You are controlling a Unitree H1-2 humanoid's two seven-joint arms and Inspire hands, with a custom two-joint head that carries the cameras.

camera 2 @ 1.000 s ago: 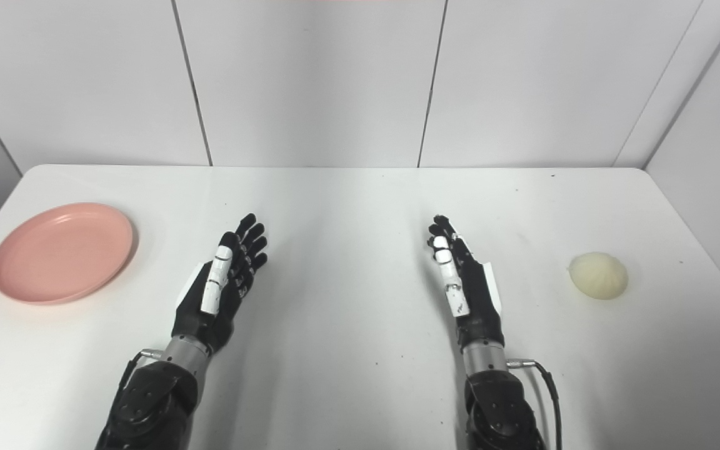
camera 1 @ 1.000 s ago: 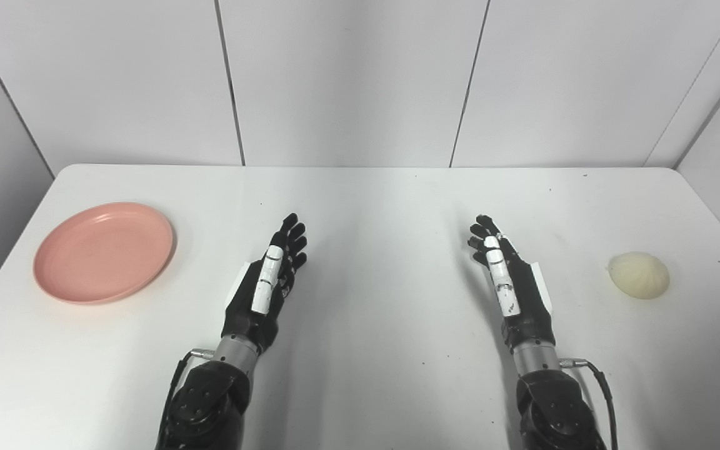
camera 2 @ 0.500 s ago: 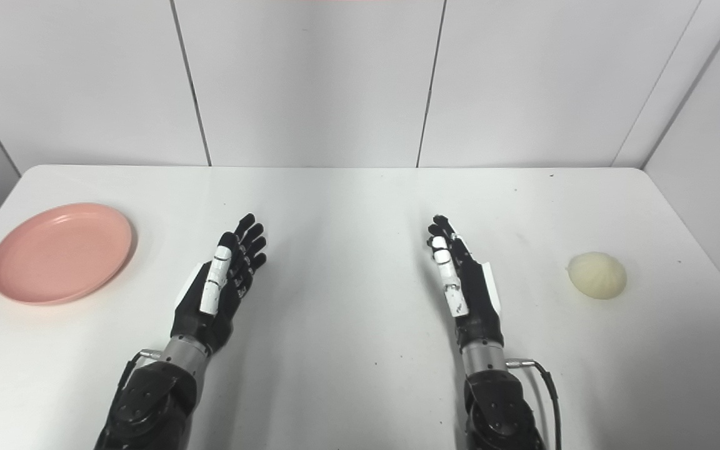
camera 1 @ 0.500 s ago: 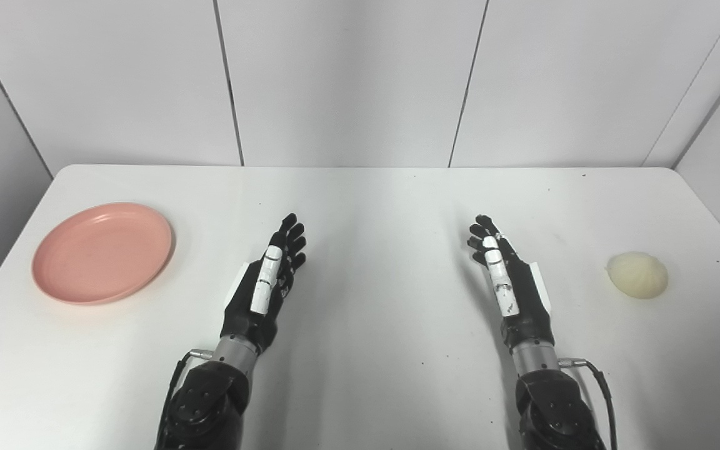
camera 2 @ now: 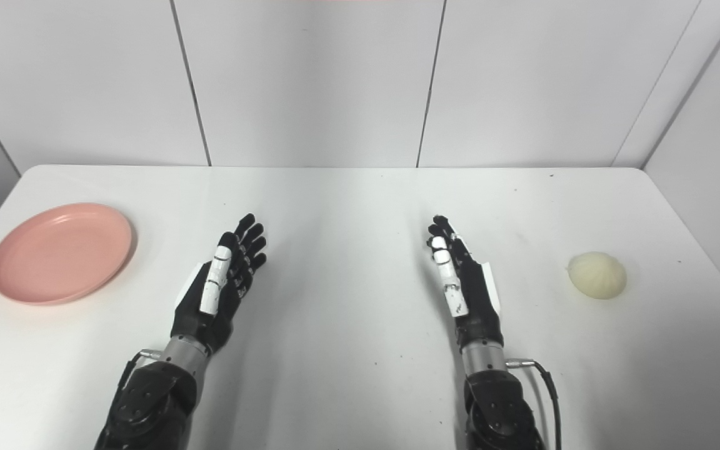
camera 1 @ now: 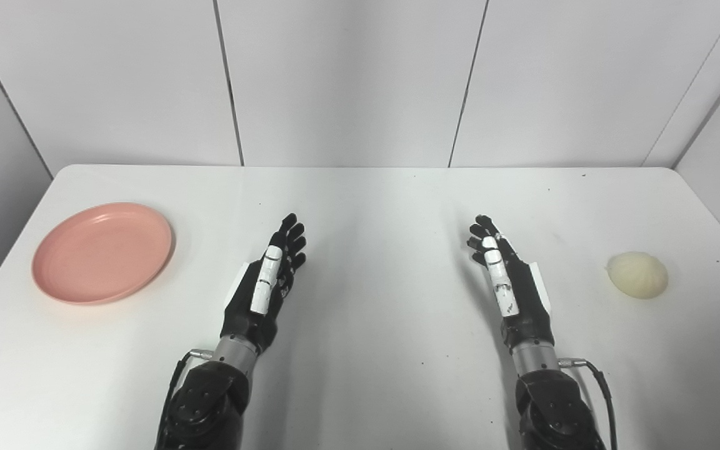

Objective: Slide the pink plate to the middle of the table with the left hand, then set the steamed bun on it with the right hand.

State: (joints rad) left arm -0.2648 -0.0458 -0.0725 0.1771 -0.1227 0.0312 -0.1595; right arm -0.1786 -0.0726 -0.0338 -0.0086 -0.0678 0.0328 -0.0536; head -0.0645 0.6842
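A round pink plate (camera 1: pixel 102 252) lies empty at the left side of the white table (camera 1: pixel 372 194). A pale steamed bun (camera 1: pixel 637 275) sits at the right side. My left hand (camera 1: pixel 264 284) is open, fingers straight and pointing away, in the middle-left of the table, well to the right of the plate. My right hand (camera 1: pixel 509 281) is open too, fingers straight, in the middle-right, well to the left of the bun. Neither hand touches anything. The plate (camera 2: pixel 61 252) and bun (camera 2: pixel 597 275) also show in the right eye view.
White wall panels (camera 1: pixel 347 81) rise behind the table's far edge. The table's left and right edges lie close beyond the plate and the bun. Bare table surface lies between the two hands.
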